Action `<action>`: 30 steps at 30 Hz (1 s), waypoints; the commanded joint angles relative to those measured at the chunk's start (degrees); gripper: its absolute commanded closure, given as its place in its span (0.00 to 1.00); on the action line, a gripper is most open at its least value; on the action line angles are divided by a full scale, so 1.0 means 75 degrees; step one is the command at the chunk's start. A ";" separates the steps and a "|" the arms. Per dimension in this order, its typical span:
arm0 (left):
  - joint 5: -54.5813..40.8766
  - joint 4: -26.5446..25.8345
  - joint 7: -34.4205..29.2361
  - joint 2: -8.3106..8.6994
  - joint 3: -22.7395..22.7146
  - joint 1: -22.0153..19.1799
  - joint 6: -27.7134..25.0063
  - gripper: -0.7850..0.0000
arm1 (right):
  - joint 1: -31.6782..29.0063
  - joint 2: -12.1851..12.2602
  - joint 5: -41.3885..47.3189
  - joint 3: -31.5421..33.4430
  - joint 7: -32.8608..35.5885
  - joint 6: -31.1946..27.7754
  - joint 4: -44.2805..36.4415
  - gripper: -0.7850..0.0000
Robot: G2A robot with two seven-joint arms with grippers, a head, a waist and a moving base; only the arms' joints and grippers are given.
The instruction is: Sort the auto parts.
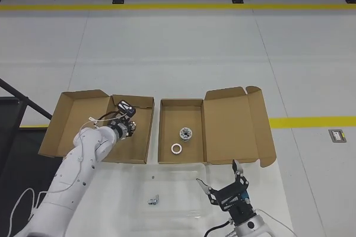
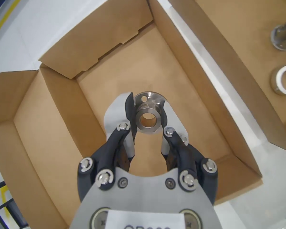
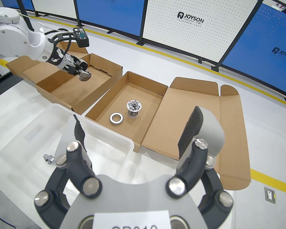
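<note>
My left gripper (image 2: 146, 117) is shut on a steel flanged bushing (image 2: 147, 119) and holds it above the bare floor of the left cardboard box (image 1: 139, 148); the same gripper (image 3: 82, 72) hangs over that box (image 3: 62, 88) in the right wrist view. The right cardboard box (image 1: 166, 127) holds a flat metal ring (image 1: 176, 149) and a ribbed hub (image 1: 185, 133), which appear again as the ring (image 3: 116, 118) and hub (image 3: 133, 108). My right gripper (image 3: 138, 129) stands open by the right edge of the clear plastic bin (image 3: 62, 113), with nothing between its fingers. A small metal bracket (image 1: 153, 201) lies in the bin.
Both boxes have their lids folded flat outward, the right lid (image 1: 237, 127) reaching toward the table's right side. The clear bin (image 1: 184, 172) sits in front of the boxes, near the front table edge. Blue and white panels stand behind the table.
</note>
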 commanded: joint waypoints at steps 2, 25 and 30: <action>0.0066 0.0638 0.0370 -0.0141 0.0251 -0.0247 0.0240 1.00 | -0.0002 0.0000 0.0000 0.0000 0.0000 0.0003 0.0000 0.00; -0.0285 0.2880 0.1632 -0.0791 0.0838 -0.1362 -0.0150 0.38 | -0.0002 0.0000 0.0000 0.0000 0.0000 0.0003 0.0000 0.00; 0.0146 0.2259 0.1531 -0.0578 0.0708 -0.1295 -0.0758 0.45 | -0.0002 0.0000 0.0000 0.0000 0.0000 0.0003 0.0000 0.00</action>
